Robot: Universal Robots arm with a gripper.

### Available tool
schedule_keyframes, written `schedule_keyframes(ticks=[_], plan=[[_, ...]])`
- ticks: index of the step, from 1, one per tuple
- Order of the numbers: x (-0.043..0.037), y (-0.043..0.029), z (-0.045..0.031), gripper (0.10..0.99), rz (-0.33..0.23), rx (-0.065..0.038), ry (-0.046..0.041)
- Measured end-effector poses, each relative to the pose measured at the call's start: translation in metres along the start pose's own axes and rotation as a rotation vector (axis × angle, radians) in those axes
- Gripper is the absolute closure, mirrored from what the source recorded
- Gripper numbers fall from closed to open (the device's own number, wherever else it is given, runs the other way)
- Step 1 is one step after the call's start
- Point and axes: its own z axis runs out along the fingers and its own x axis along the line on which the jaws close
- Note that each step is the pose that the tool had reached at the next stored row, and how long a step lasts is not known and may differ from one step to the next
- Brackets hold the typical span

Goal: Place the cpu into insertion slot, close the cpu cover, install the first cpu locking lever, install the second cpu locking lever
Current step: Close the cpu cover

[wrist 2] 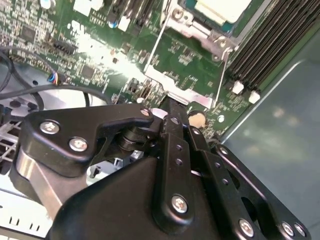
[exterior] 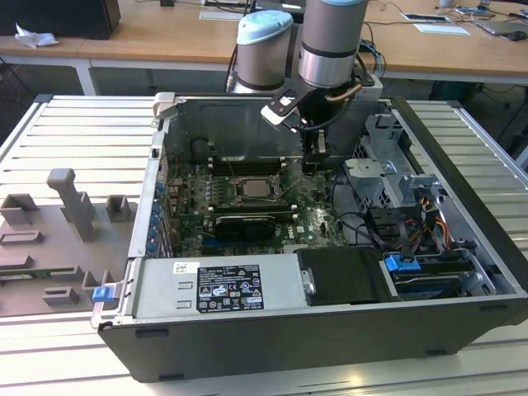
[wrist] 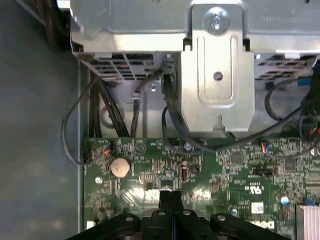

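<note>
**Chip seated in socket as robot hand hovers over computer board**

The cpu (exterior: 252, 188), its pale top facing up, lies inside the insertion slot (exterior: 234, 190) near the middle of the green board (exterior: 318, 216) in the exterior view. In the second wrist view the silver cpu cover (wrist 2: 197, 31) stands open, swung up off the cpu. Two thin wire levers (wrist 2: 159, 37) run along the frame's sides; whether they are latched cannot be told.

The hand (exterior: 314, 161) hangs low over the board, on the exterior view's right of the slot and apart from it. In both wrist views its black fingers (wrist: 165, 197) are pressed together with nothing between them, the tips (wrist 2: 169, 106) just beside a round silver battery (wrist 2: 198, 119) and near a silver plate at the frame's edge.

Long black memory slots (wrist 2: 270, 45) flank the socket. A black graphics card (exterior: 239, 224) lies nearer the camera, all inside the open computer case (exterior: 247, 338) on a slatted metal desk (exterior: 74, 132).
</note>
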Motion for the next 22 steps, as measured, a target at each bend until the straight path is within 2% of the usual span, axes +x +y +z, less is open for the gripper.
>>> schedule_keyframes(ticks=[6, 13, 20, 22], plan=[[-0.0002, -0.0158, -0.0005, 0.980, 0.000, 0.000, 0.0001], [-0.0002, -0.0209, -0.0008, 0.980, 0.000, 0.000, 0.0001], [-0.0003, -0.0304, -0.0010, 0.980, 0.000, 0.000, 0.0001], [-0.0003, -0.0361, -0.0011, 0.980, 0.000, 0.000, 0.0001]])
